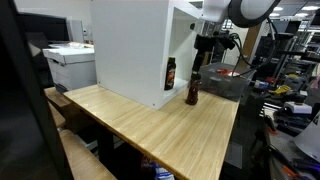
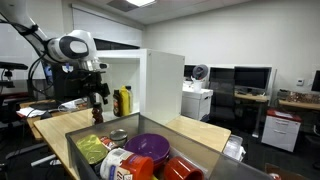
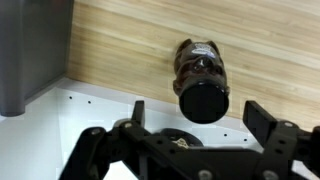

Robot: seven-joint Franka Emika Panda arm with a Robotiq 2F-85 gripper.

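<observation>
A: Here's the claw (image 1: pixel 198 70), hanging right over the dark bottle (image 1: pixel 192 93). Check the wrist view: both fingers (image 3: pixel 258 115) are spread wide, one either side of the black cap (image 3: pixel 205 100), nothing gripped.

B: And the bottle is upright on the desk (image 1: pixel 150 130), just beside the open front of the white cabinet (image 1: pixel 130 45). A second bottle (image 1: pixel 170 73) stands inside it, close by.

A: Tight corner! What makes this go well, in your book?

B: Staying centred, I'd say. From the wrist view the cap looks a touch nearer one finger than the other, so I'd square that up before any vertical move.

A: Because a tall, narrow bottle tips easily?

B: That's my worry. One finger brushing the neck and it could topple, maybe against the cabinet's edge. Straight up or straight down, slowly, with no sideways drift.

A: And the cabinet panel?

B: It's near enough that I'd keep the wrist turned as it is, so the fingers stay off the panel and the other bottle.
</observation>
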